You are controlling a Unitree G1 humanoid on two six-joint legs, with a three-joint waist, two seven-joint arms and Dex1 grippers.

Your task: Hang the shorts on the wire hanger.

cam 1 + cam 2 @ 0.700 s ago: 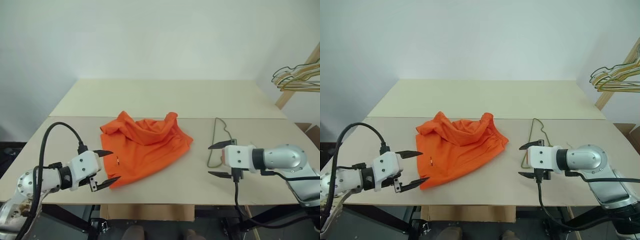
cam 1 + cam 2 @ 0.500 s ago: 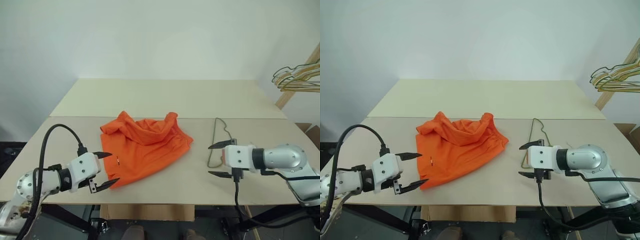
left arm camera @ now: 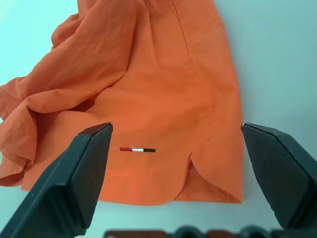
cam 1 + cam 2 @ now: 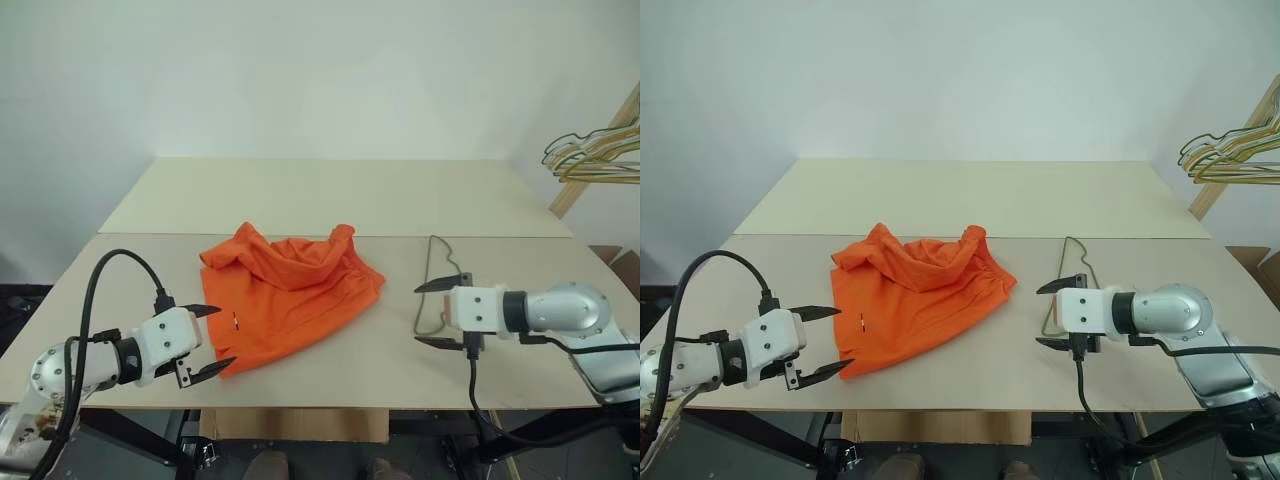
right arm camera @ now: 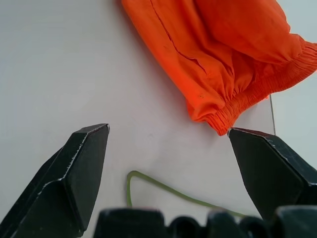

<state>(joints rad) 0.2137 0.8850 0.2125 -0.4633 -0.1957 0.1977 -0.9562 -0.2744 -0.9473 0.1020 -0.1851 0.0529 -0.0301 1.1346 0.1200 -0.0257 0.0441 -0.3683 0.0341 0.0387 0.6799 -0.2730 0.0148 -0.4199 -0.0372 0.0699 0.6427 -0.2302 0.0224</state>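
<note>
One small red-white-black tag on shorts, no legible writing; both grippers' fingers apart, empty.

Bare table lies open to you across the far half — the crumpled shorts take the near middle, the wire hanger lies flat just right of them, and a hanger bunch juts in far right.
</note>
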